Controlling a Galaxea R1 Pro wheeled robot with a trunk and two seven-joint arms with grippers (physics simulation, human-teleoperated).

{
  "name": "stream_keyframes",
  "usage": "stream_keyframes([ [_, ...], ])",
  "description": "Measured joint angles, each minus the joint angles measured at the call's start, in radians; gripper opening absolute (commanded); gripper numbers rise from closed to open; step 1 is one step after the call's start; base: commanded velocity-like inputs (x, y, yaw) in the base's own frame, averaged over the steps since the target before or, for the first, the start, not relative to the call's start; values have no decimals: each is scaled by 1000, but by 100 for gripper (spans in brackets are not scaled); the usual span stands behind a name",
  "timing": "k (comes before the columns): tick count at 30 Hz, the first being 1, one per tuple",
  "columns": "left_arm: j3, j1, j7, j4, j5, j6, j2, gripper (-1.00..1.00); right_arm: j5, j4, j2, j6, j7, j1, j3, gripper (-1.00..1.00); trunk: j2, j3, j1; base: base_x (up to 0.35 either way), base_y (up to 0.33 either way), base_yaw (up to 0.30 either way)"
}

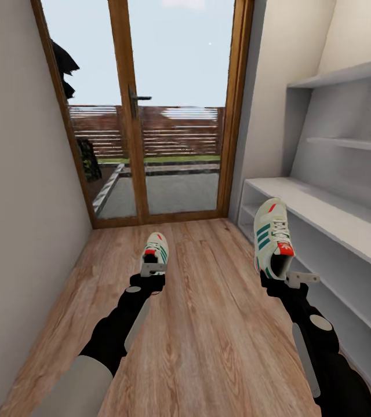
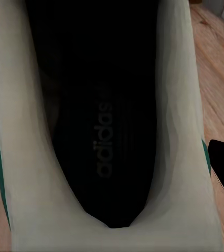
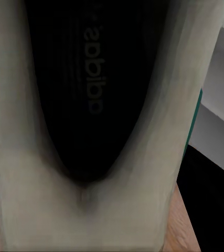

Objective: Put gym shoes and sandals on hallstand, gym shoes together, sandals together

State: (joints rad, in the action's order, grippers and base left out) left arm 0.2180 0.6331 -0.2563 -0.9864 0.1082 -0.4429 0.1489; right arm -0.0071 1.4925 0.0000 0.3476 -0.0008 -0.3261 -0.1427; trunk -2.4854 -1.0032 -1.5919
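Off-white left gym shoe (image 1: 155, 250) sits clamped at the heel in the left gripper (image 1: 152, 272), above corridor floor (image 1: 208, 324). Right gripper (image 1: 293, 279) grips the right gym shoe (image 1: 271, 237) w/ toe up, just beside the hallstand (image 1: 336, 217), prob. not touching. Glass door (image 1: 151, 110) ahead.

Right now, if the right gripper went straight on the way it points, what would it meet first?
Probably the hallstand: the right gripper, holding a gym shoe, points ahead along its bench top, close to the edge. Depth is unclear; it might pass beside it.
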Motion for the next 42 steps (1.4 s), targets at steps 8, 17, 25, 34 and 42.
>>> stream_keyframes([
  [8, 0, 0, 0, 0, 0, 0, 0, -100, 0, 0, 0, 1, 0, 0, 0, -100, 0, 8, 0, 302, 109, -240],
  [17, 1, 0, 0, 0, 0, 0, 0, -100, 0, 0, 0, 1, 0, 0, 0, -100, 0, 18, 0, 267, 2, -240],
  [25, 2, 0, 0, 0, 0, 0, 0, -100, 0, 0, 0, 1, 0, 0, 0, -100, 0, 26, -1, 76, 0, -240],
  [34, 0, -1, -1, 3, -1, 0, 0, -100, -2, 1, 0, 1, 2, 0, -1, -100, 0, 36, -1, 2, 0, -240],
  [42, 0, -2, -1, 2, -3, -5, -1, -100, -2, 1, 0, 1, 2, 0, 0, -100, 0, 44, -1, 0, 0, -240],
])
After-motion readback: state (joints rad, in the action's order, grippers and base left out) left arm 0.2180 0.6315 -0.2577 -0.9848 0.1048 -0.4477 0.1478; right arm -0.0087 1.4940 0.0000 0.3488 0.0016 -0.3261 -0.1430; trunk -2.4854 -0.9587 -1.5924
